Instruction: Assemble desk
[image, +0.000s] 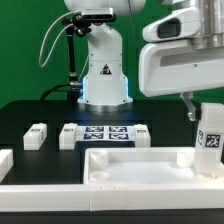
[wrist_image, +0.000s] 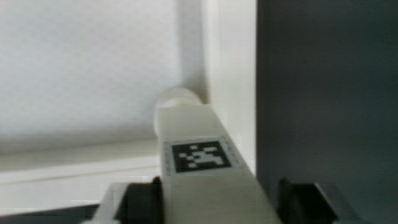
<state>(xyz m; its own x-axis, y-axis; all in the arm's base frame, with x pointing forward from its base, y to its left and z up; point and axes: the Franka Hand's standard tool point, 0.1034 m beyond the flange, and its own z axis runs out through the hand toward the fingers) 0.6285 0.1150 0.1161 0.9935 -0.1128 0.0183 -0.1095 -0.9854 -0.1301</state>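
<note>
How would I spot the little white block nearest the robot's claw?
Start at the big white desk slab in front and go to its end on the exterior view's right. A leg post stands there under the gripper. It alone is upright; the others lie low on the black table.

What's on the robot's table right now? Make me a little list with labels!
desk slab: lies flat at the front, hollow middle facing up
leg post: upright at the exterior view's right, by the slab's end, tag showing
jaws: one on each side of that post; whether they squeeze it is unclear
spare leg post: lies on the black table, to the exterior view's left of the marker board
marker board: flat behind the slab
</note>
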